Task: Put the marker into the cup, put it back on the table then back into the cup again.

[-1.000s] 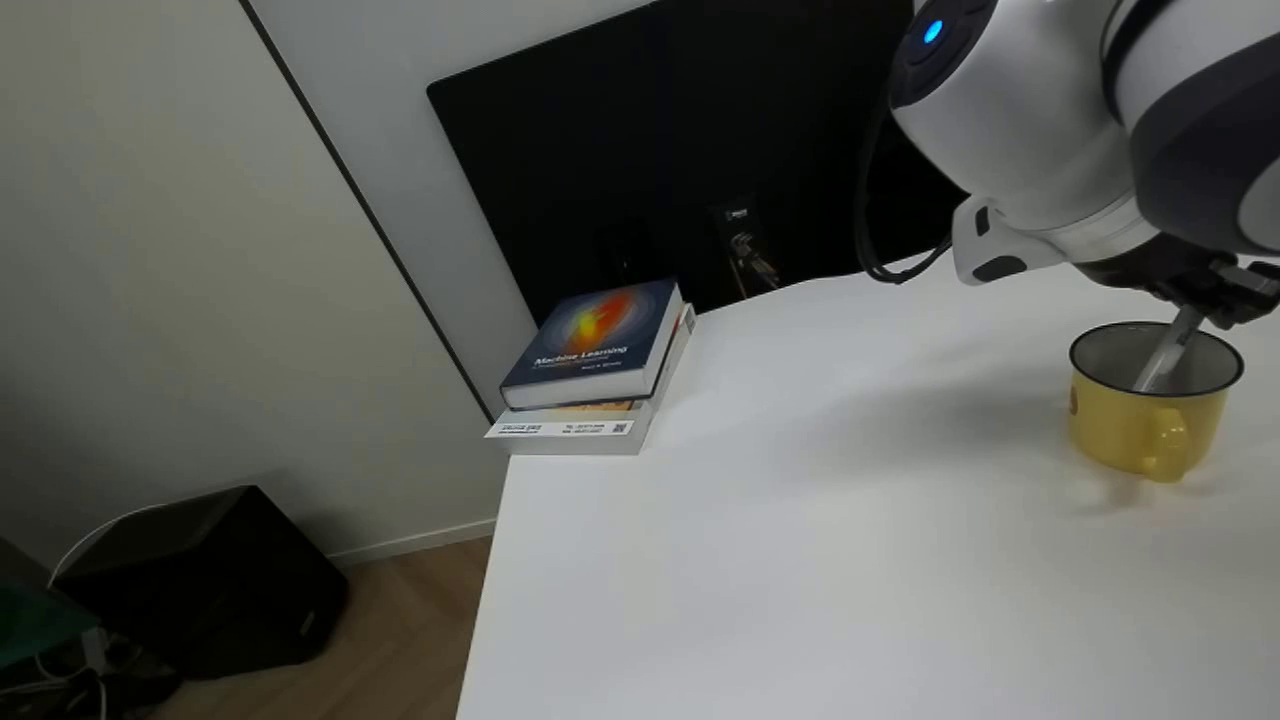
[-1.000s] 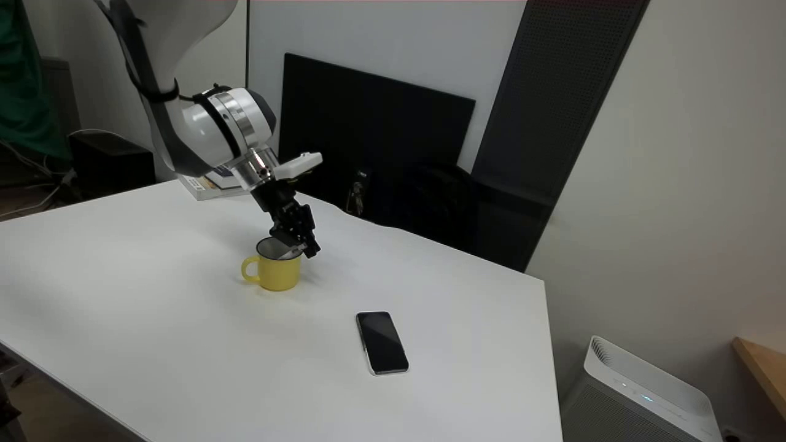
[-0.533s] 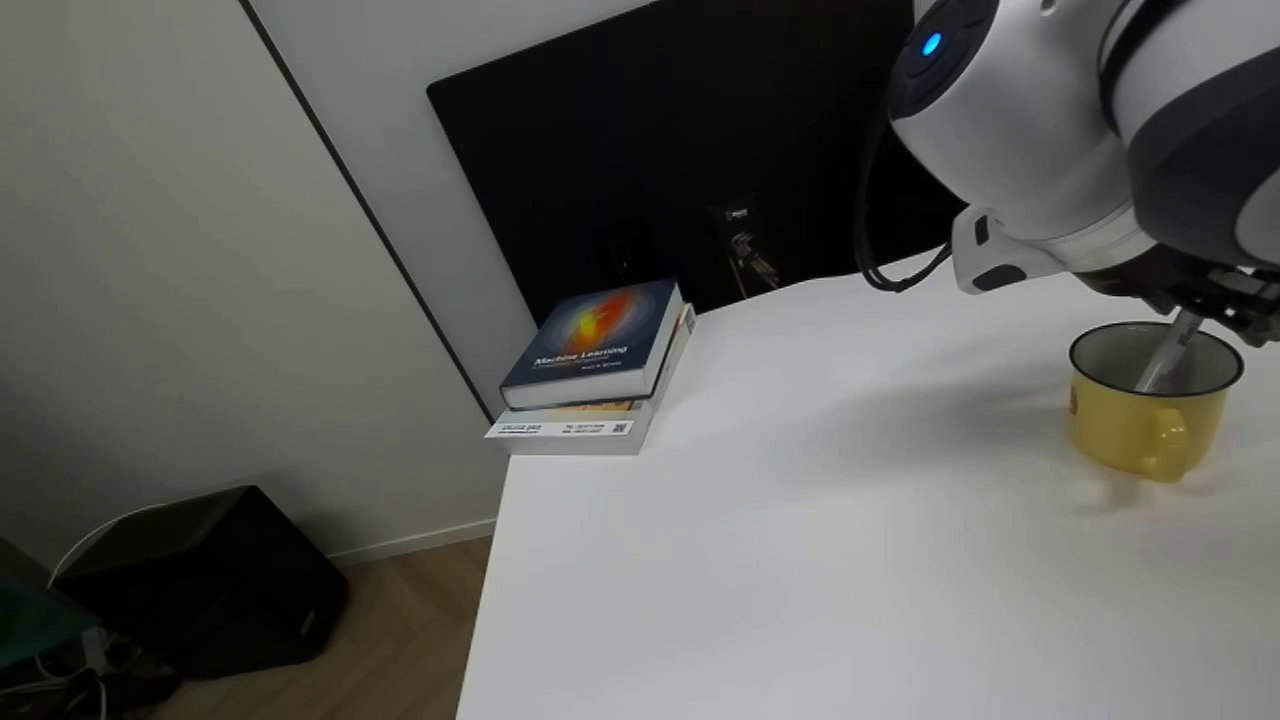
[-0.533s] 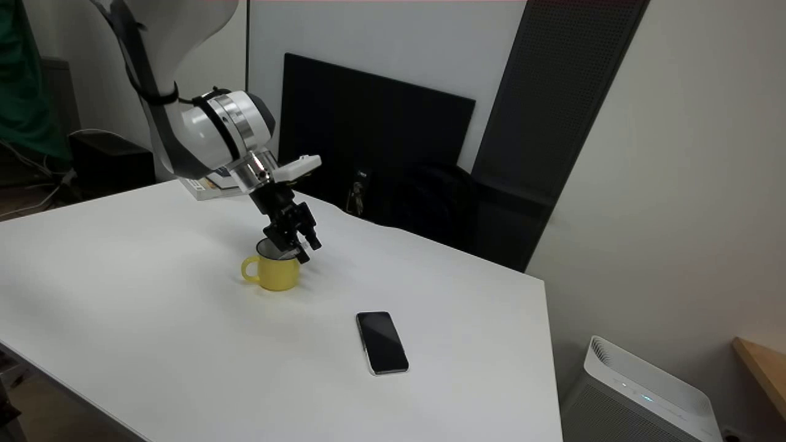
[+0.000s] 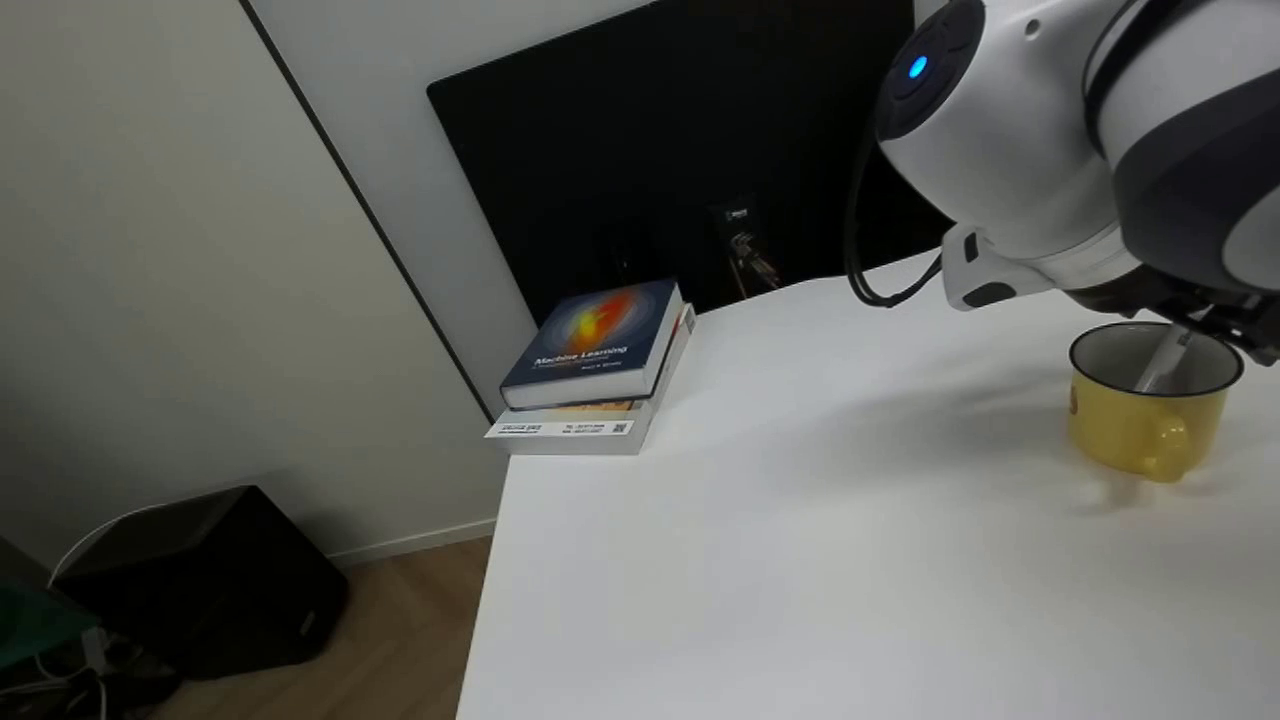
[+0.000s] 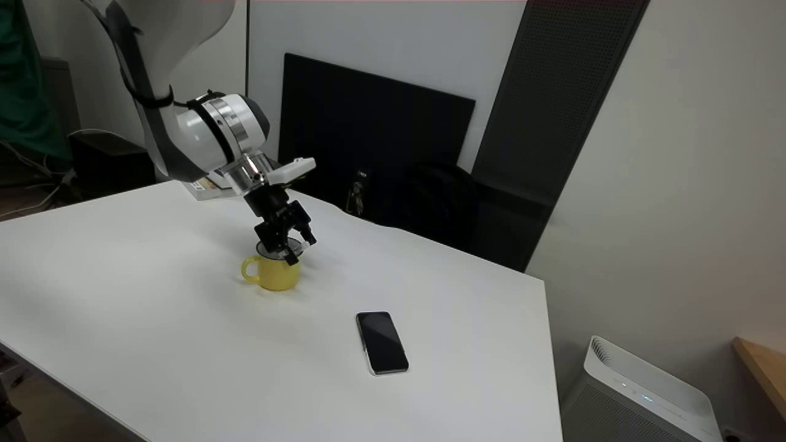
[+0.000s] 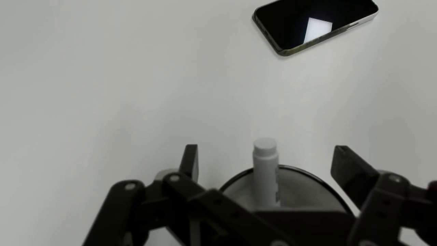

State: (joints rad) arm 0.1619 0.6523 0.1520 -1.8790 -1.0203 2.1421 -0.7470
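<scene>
"Marker (image 7: 266, 179)?"
"Leaning inside the yellow mug (image 5: 1125, 430), top end past the rim."
"Gripper (image 7: 268, 159)?"
"Spread wide, gaps either side, gripping nothing; rim contact I can't judge. White table (image 6: 466, 344) leaves room between mug and phone (image 6: 382, 342)."

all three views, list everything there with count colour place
table: one, white, every view
cup: one, yellow, upright on the table
marker: one, whitish, leaning in the cup
phone: one, black, flat on the table
books: two, dark blue over pale, table corner
black panel: one, black, behind the table
perforated panel: one, dark, beyond the black panel
walls: number unclear, pale, behind the table
floor: one, brown, below the table
box: one, black, on the floor
cloth: one, green, near the box
appliance: one, white, beside the table
wooden edge: one, brown, past the appliance
arm: one, white and dark, above the table
gripper: one, black, open over the cup
</scene>
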